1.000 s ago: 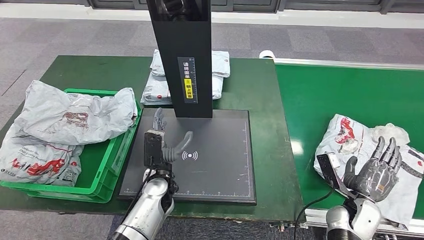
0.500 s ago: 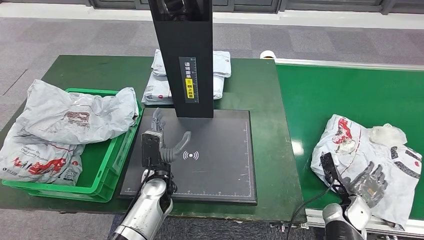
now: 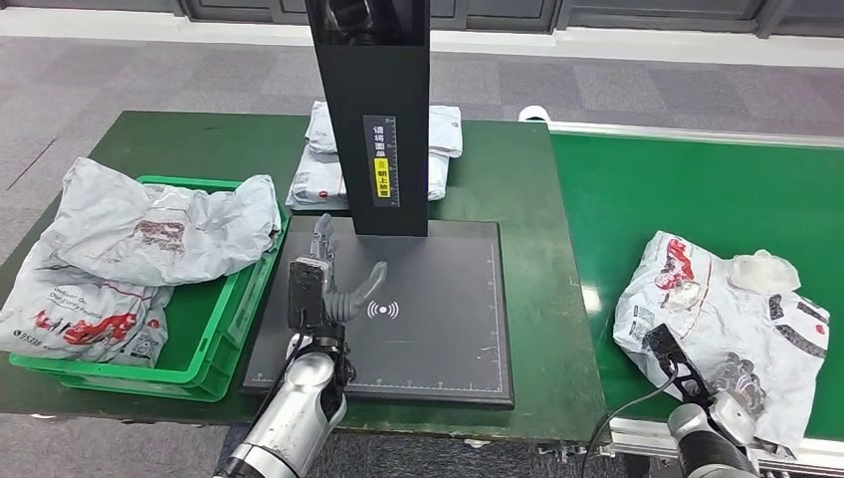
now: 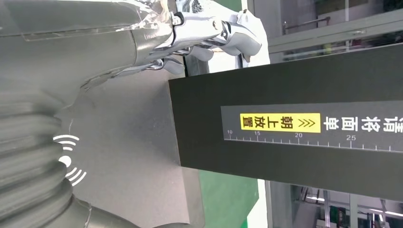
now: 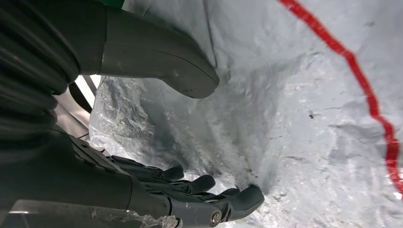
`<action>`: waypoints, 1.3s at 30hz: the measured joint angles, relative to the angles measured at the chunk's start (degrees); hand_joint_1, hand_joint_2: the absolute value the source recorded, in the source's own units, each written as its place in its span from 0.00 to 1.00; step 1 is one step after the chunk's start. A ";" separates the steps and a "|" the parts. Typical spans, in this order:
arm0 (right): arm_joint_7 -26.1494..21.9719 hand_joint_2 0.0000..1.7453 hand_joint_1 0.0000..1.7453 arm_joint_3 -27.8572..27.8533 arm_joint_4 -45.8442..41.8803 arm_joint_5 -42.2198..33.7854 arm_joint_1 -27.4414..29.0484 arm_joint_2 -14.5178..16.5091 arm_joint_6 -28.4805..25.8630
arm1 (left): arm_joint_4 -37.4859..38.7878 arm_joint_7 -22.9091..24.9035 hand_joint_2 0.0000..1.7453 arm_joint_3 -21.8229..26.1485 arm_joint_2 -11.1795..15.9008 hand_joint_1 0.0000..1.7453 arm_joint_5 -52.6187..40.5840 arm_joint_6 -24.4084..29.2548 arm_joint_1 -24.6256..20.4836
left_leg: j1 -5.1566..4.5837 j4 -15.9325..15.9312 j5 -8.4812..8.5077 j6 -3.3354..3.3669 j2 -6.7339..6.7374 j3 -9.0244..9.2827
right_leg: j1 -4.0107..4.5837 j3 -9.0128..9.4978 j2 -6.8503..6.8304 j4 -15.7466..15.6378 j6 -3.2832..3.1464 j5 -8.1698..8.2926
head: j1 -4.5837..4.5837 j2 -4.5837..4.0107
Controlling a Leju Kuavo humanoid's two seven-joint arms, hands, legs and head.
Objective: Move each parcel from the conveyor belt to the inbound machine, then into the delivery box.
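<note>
Grey carpet-tiled floor (image 3: pixel 149 70) around a green table (image 3: pixel 199 144); a pale skirting strip (image 3: pixel 617 45) along the far wall; even, soft light overall.

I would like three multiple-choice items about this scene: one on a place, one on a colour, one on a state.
1. Where is the parcel nearest the right robot hand?
A. on the conveyor belt
B. on the scanner plate
C. on the floor

2. What colour is the crate?
A. blue
B. green
C. red

3. How is the left robot hand?
A. gripping a parcel
B. holding nothing, over the scanner plate
C. inside the crate

Key: 1 A, the parcel lies on the green belt; 2 B, its walls are green; 3 B, its fingers are apart and nothing is in them.
</note>
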 joint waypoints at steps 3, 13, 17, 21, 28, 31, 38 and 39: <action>0.28 1.00 0.34 -0.04 1.07 -0.30 -0.20 -0.27 0.10 | 0.02 0.13 1.00 -0.05 0.00 0.00 0.00 0.03 0.00 | 0.04 0.00 -0.02 0.07 -0.01 0.16 | 0.03 0.24 0.00 -0.16 0.06 0.04 | 0.00 0.00; -6.56 1.00 1.00 -4.15 2.11 -8.02 -0.86 -0.66 6.35 | 0.03 -0.02 1.00 -0.21 0.00 0.00 0.23 0.65 -0.02 | 0.37 0.01 -0.19 0.31 0.15 0.63 | 0.36 1.01 0.15 -0.76 0.17 0.11 | 0.01 0.00; -6.60 1.00 1.00 -5.06 2.15 -8.09 -1.28 -0.93 6.85 | 0.05 -0.02 1.00 -0.33 0.00 0.00 0.26 0.79 -0.03 | 0.44 0.03 -0.21 0.31 0.14 0.76 | 0.44 1.19 0.13 -0.85 0.20 0.14 | 0.01 0.00; -6.62 1.00 1.00 -5.48 2.16 -8.20 -1.46 -0.99 6.95 | 0.05 -0.02 1.00 -0.37 0.00 0.00 0.26 0.84 -0.03 | 0.58 0.04 -0.29 0.23 0.16 0.88 | 0.59 1.32 0.20 -0.92 0.19 0.14 | 0.01 0.00; -6.69 1.00 1.00 -5.51 2.21 -8.48 -1.48 -0.99 7.72 | 0.05 -0.02 1.00 -0.38 0.00 0.00 0.26 0.86 -0.04 | 0.71 0.04 -0.31 0.24 0.17 0.95 | 0.69 1.50 0.21 -1.06 0.18 0.13 | 0.01 0.00; -6.69 1.00 1.00 -5.51 2.34 -8.37 -1.63 -0.99 8.54 | 0.05 -0.02 1.00 -0.39 0.00 0.00 0.29 1.00 -0.04 | 0.75 0.04 -0.32 0.25 0.18 1.04 | 0.72 1.67 0.21 -1.15 0.20 0.15 | 0.01 0.00; -9.52 1.00 1.00 -5.51 2.62 -6.90 -1.97 -0.29 5.40 | -0.38 0.02 1.00 -0.40 0.02 0.00 0.69 2.24 0.09 | 0.76 0.04 -0.35 0.32 0.17 1.09 | 0.73 1.92 0.21 -1.30 0.31 0.24 | 0.02 0.00; -11.69 1.00 1.00 -5.51 2.60 -7.02 -2.01 0.21 2.89 | -0.74 0.08 1.00 -0.40 0.06 0.00 0.83 2.76 0.30 | 0.75 0.04 -0.34 0.33 0.17 1.04 | 0.72 1.90 0.19 -1.29 0.32 0.27 | 0.03 0.00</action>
